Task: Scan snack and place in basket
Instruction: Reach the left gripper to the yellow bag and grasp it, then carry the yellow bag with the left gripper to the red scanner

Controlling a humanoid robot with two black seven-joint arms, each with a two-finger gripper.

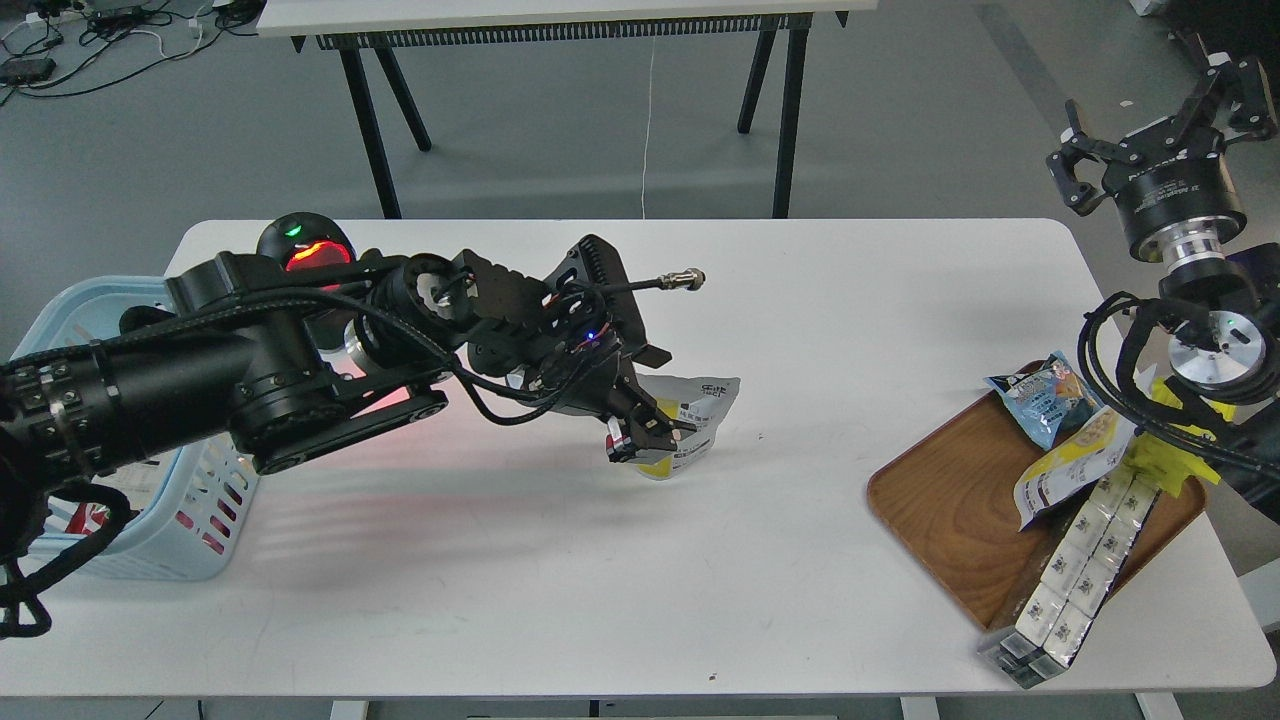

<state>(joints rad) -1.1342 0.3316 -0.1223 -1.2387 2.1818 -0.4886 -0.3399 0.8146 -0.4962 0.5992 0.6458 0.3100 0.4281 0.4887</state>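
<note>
The snack point(703, 408), a small white and yellow pouch, stands upright at the middle of the white table. My left gripper point(646, 437) has come down on its left side and is only partly closed, hiding the pictured part. The pouch still rests on the table. The light blue basket point(212, 487) stands at the table's left edge, mostly hidden behind my left arm, with packs inside. My right gripper point(1150, 128) is open and empty, raised high past the table's far right corner.
A black scanner point(305, 252) with a red glow stands at the back left, beside the basket. A wooden tray point(945, 500) at the right holds a blue pack point(1045, 396), a longer yellow-and-white pouch point(1075, 458), a bright yellow pack point(1190, 445) and white cartons point(1080, 570).
</note>
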